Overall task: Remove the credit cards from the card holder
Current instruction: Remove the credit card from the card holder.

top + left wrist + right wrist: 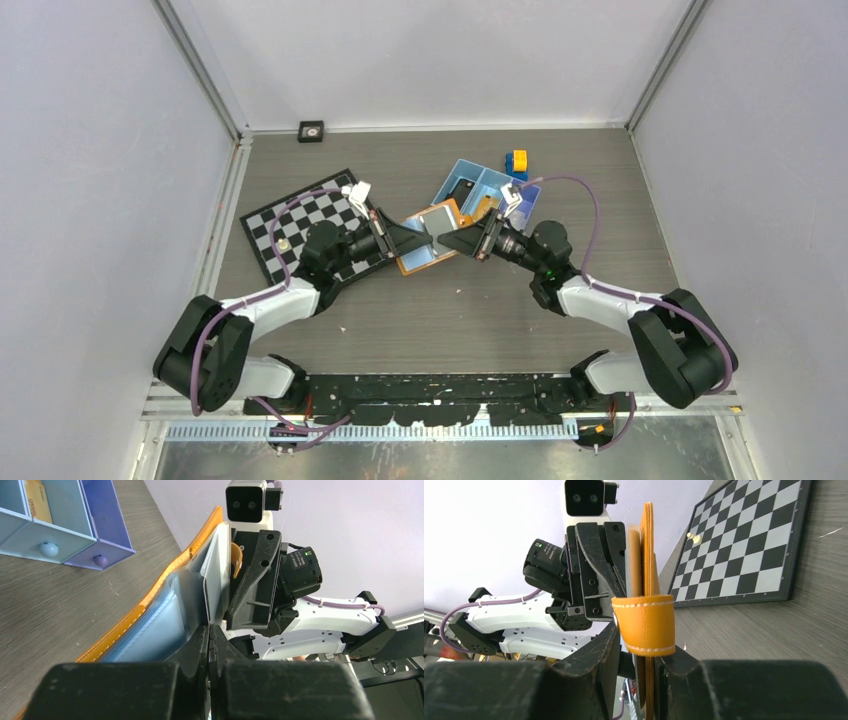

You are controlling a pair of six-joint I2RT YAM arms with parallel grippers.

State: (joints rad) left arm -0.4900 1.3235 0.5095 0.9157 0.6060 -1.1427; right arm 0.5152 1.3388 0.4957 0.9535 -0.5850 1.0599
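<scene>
While left tool (pixel 210 632) clamps card holder (pixel 150 620), card (pixel 37 502) print seems blurred.

Grey wood-grain table (pixel 450 320) w/ pale lilac walls (pixel 90 150) on 3 sides, aluminium posts (pixel 205 70) at back corners.

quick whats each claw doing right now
left claw: closed, pinching the card holder by an inner sleeve edge
right claw: straddling the card holder, cannot tell whether it grips

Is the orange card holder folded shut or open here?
Spread open: the flat orange folding card holder is unfolded in the top view, its greyish clear sleeves exposed in the left wrist view.
</scene>
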